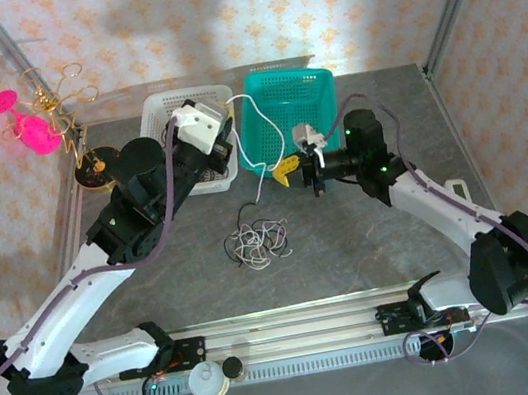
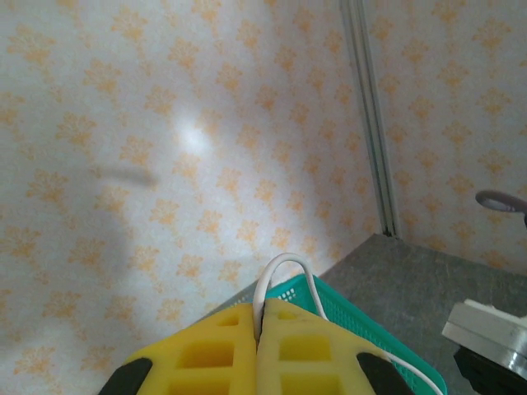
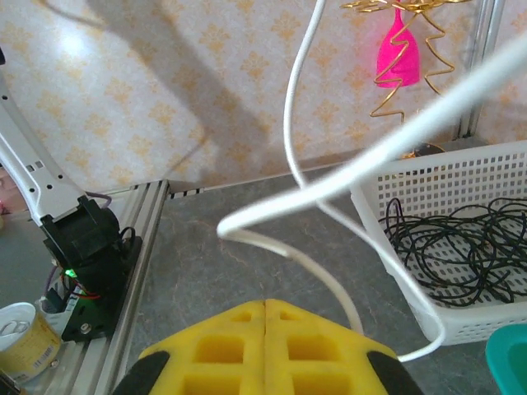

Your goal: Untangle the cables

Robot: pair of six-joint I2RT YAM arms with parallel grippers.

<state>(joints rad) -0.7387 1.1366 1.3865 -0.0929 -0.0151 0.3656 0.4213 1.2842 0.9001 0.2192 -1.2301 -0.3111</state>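
1. Yellow pads of the left gripper [image 2: 258, 317] were pressed together on a loop of the whitish cable [image 2: 284, 258], which rose out of the seam between them.
2. In the top view this gripper was raised at the gap between the white basket [image 1: 160, 106] and the teal basket [image 1: 307, 89].
3. From there the whitish cable hung down towards the grey table [image 1: 384, 248].
4. The right gripper [image 3: 265, 306] had its pads closed flat against each other, in front of the teal basket. The whitish cable crossed just beyond them. Whether a strand was pinched could not be told.
5. A small loose tangle [image 1: 259, 242] of black and whitish cord lay on the table, between the two arms and nearer the bases than both grippers.
6. Whether the hanging cable joined the tangle could not be told.
7. Black cord coils [image 3: 465, 247] lay inside the white basket.
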